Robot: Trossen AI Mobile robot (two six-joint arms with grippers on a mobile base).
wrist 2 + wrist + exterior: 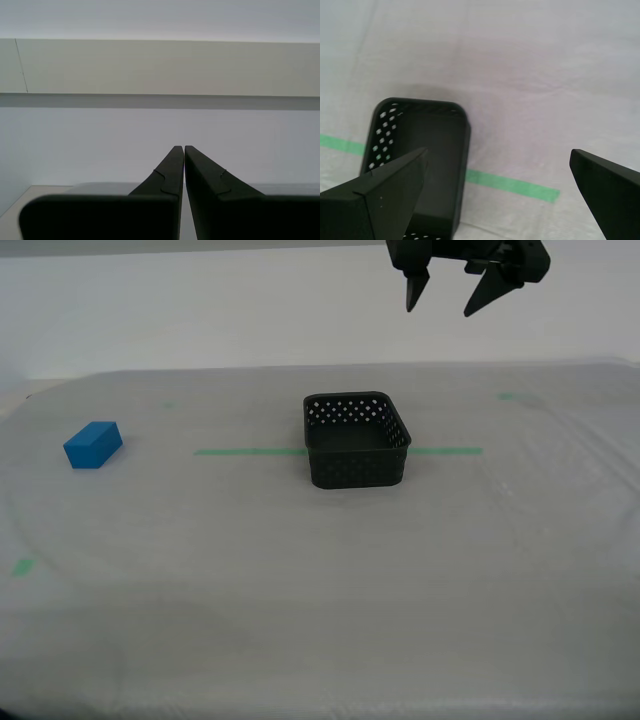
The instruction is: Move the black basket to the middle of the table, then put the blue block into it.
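The black basket (360,470) stands empty on the table (300,600) near the middle of the exterior view, across the long green tape line (245,451). The blue block (93,444) lies alone far off at the exterior view's left. My first gripper (439,310) hangs open high above the table, behind the basket and toward the exterior view's right; its wrist view looks down on the basket (462,160) past spread fingers, first gripper (498,151) empty. My second gripper (180,147) is shut on nothing and faces a pale wall; it does not show in the exterior view.
Small green tape marks sit at the exterior view's far right (520,396) and lower left (22,566). The green line (512,184) runs on past the basket. A white wall rises behind the table's far edge.
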